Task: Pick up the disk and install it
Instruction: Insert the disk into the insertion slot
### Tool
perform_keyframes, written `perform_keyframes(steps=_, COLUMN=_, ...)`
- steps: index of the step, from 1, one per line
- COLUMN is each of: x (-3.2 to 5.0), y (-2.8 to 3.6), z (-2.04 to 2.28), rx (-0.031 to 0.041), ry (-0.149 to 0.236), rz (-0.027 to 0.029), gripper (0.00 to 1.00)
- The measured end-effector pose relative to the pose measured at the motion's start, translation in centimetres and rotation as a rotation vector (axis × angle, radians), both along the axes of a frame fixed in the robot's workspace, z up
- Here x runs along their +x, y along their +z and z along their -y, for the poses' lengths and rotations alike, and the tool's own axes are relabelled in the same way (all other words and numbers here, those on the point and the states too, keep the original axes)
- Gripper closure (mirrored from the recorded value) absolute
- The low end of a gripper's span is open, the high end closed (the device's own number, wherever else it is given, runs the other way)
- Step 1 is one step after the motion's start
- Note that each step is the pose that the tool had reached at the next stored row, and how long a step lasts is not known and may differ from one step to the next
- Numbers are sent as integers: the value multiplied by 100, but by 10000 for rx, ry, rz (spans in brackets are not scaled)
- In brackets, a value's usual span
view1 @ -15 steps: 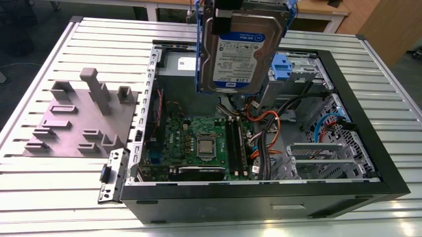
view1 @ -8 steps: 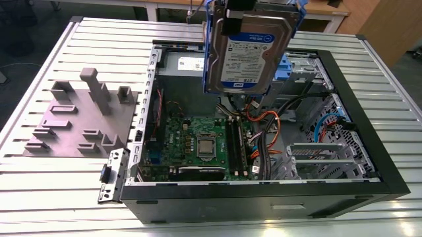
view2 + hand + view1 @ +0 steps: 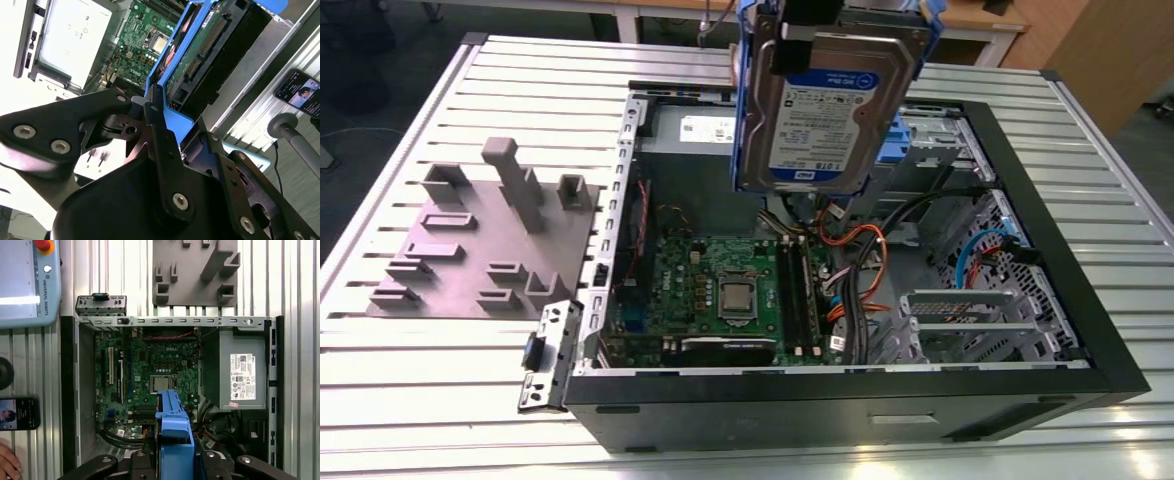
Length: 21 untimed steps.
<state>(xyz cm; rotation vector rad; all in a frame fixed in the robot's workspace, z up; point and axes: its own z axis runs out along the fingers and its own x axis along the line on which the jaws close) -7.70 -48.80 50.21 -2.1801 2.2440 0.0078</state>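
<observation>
The end effector (image 3: 157, 112) hangs above the open computer case (image 3: 1067, 390), fingers clamped on the blue-bracketed disk (image 3: 825, 105), held upright over the motherboard (image 3: 720, 290).

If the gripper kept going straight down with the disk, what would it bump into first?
Probably the green circuit board inside the open computer case. The gripper holds the disk above it, pointing down. Cables lie close by; depth is hard to judge.

Blue-bracketed disk (image 3: 174, 427) in the hand (image 3: 172, 460), above open computer case (image 3: 270, 390).
</observation>
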Motion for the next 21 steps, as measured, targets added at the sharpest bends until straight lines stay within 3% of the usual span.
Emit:
perform_keyframes(steps=10, x=15, y=-3, z=136, rx=0, ry=0, rz=0, gripper=64)
perform_keyframes(steps=21, x=180, y=-7, z=174, rx=0, ry=1, rz=0, gripper=64)
